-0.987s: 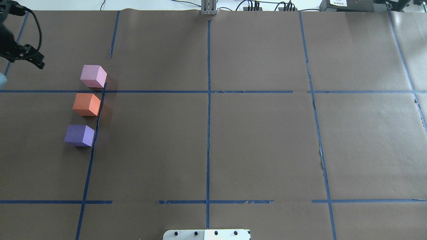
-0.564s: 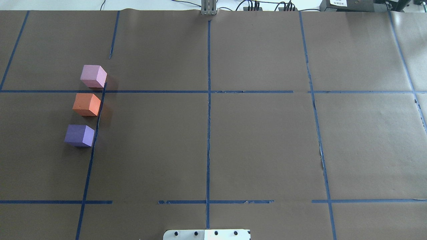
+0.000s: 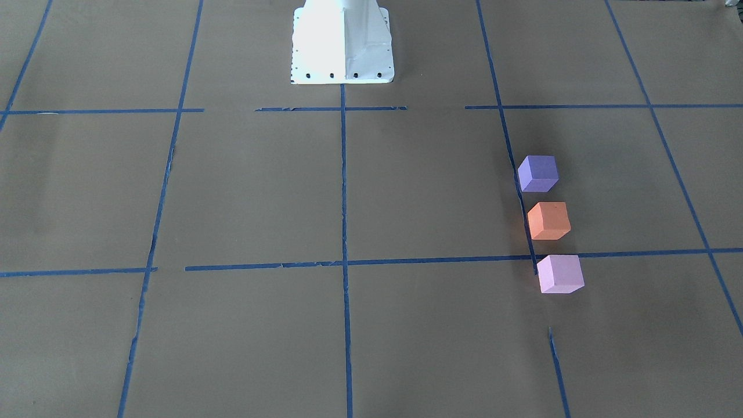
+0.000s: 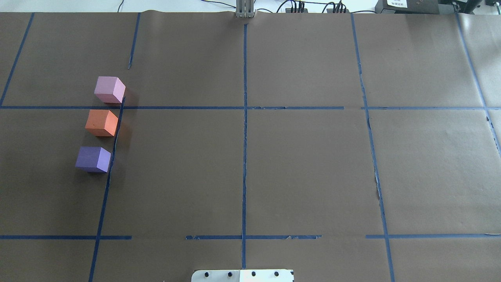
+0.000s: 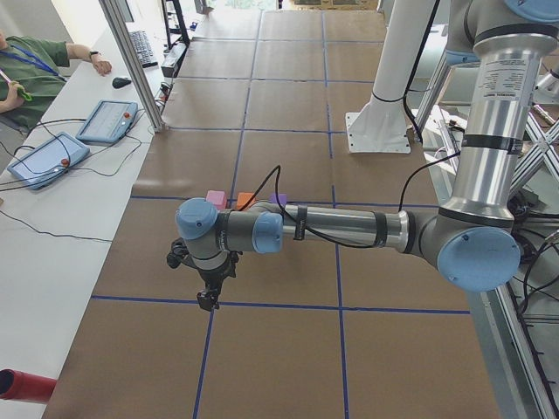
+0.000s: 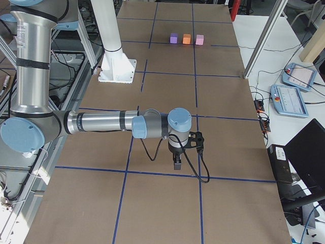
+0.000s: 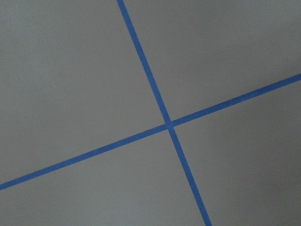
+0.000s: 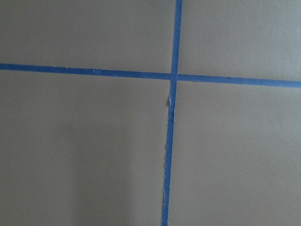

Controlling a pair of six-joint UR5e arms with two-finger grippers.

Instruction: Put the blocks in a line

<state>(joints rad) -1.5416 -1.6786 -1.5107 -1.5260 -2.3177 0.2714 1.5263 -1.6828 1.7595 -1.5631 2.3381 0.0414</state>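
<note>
Three cubes stand in a straight row along a blue tape line on the robot's left side. The pale pink block (image 4: 109, 89) is farthest from the robot, the orange block (image 4: 101, 122) is in the middle and the purple block (image 4: 93, 159) is nearest. They also show in the front view: purple (image 3: 537, 173), orange (image 3: 548, 220), pink (image 3: 559, 273). My left gripper (image 5: 208, 299) hangs over a tape crossing beyond the table's left end, away from the blocks; I cannot tell if it is open. My right gripper (image 6: 176, 163) hangs far off at the right end; its state is also unclear.
The white robot base (image 4: 242, 275) stands at the near middle edge. Cables and boxes lie along the far edge (image 4: 313, 8). An operator (image 5: 26, 70) and teach pendants (image 5: 105, 122) are at a side desk. Both wrist views show only brown paper and tape.
The left gripper, at the overhead view's upper left edge one second ago, has left that view. The three blocks have not moved.
</note>
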